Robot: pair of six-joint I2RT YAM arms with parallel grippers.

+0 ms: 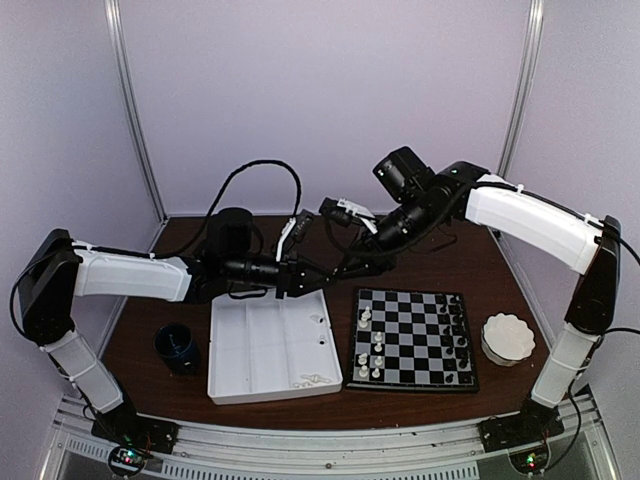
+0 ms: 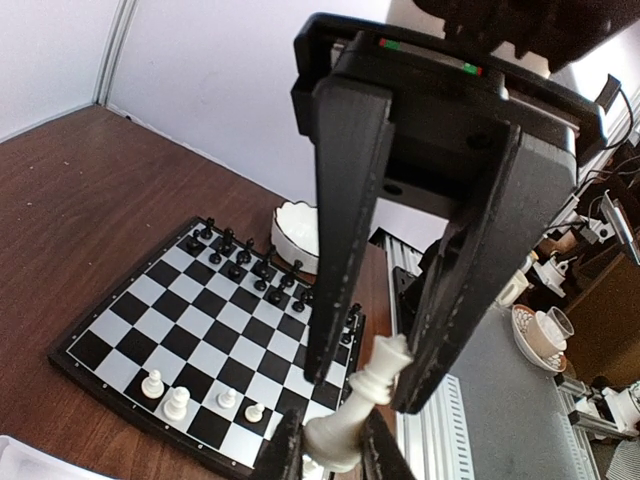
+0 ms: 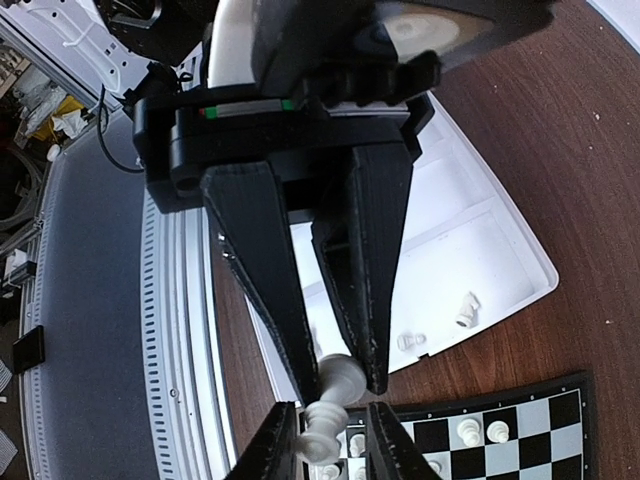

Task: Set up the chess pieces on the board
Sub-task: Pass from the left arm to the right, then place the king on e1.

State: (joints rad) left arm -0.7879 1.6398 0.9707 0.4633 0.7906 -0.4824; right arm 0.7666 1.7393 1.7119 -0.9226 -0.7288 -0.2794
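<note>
A tall white chess piece (image 2: 350, 420) hangs in mid-air between my two grippers, above the gap between tray and board. My left gripper (image 2: 335, 450) is shut on its base; this also shows in the right wrist view (image 3: 342, 385). My right gripper (image 3: 325, 445) is open, its fingers either side of the piece's head (image 3: 322, 440); one finger (image 2: 440, 330) touches the head. In the top view the left gripper (image 1: 325, 275) and the right gripper (image 1: 352, 264) meet tip to tip. The board (image 1: 415, 340) holds several white pieces (image 1: 372, 345) on its left and black pieces (image 1: 458, 335) on its right.
A white compartmented tray (image 1: 270, 345) lies left of the board with a few white pieces (image 1: 315, 380) near its front right corner. A white scalloped bowl (image 1: 508, 337) stands right of the board. A dark blue cup (image 1: 177, 345) stands left of the tray.
</note>
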